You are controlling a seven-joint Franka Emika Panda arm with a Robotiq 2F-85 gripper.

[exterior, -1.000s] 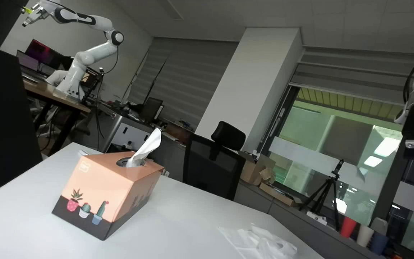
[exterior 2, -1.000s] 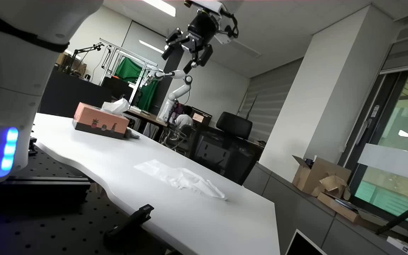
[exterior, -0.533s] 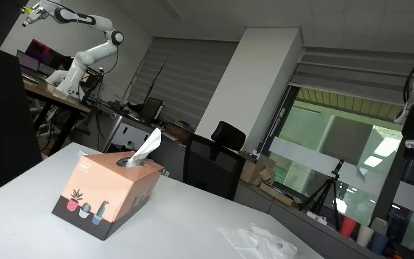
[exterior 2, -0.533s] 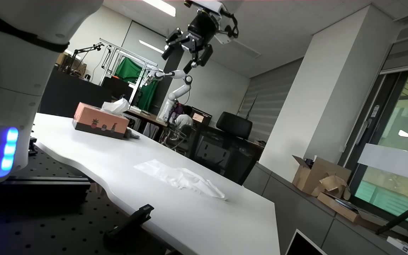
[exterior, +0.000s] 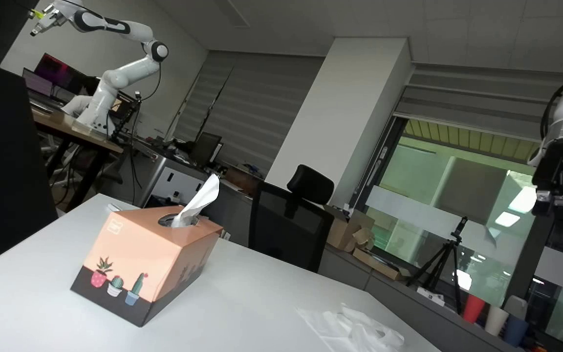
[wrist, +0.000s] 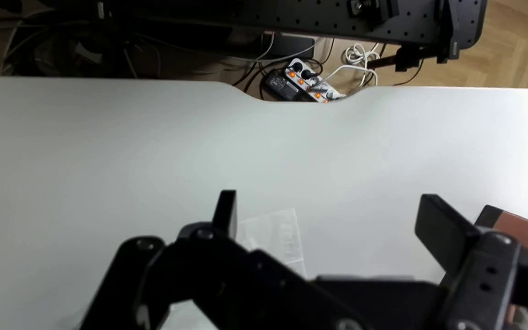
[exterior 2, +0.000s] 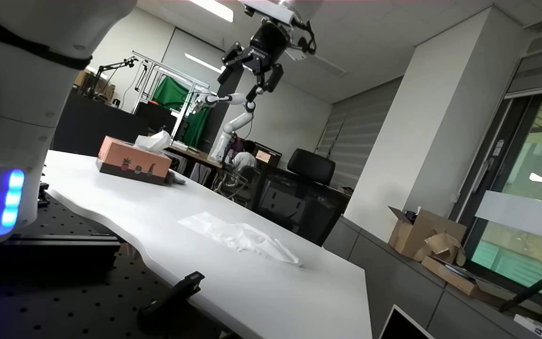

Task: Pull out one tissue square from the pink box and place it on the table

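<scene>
The pink box [exterior: 135,249] stands upright on the white table [exterior: 247,303]; in an exterior view it is at the table's far end [exterior 2: 134,162]. A white tissue [exterior: 201,200] sticks up out of its top opening, also visible in an exterior view [exterior 2: 154,140]. A crumpled clear plastic bag [exterior 2: 243,238] lies on the table, apart from the box. My gripper [exterior 2: 237,88] hangs high above the table, open and empty. In the wrist view the gripper [wrist: 330,211] has its fingers wide apart; the lying plastic bag is below the left finger, and a box corner [wrist: 518,229] shows behind the right finger.
A black office chair [exterior: 286,230] stands behind the table. A small grey object [exterior 2: 175,178] lies beside the box. A black perforated base plate [exterior 2: 78,301] with a black clamp [exterior 2: 172,299] borders the table's near edge. A power strip [wrist: 312,82] lies below the table edge.
The gripper has shifted slightly, a little left and down in an exterior view. It stays open. The box, its tissue and the plastic bag have not moved.
</scene>
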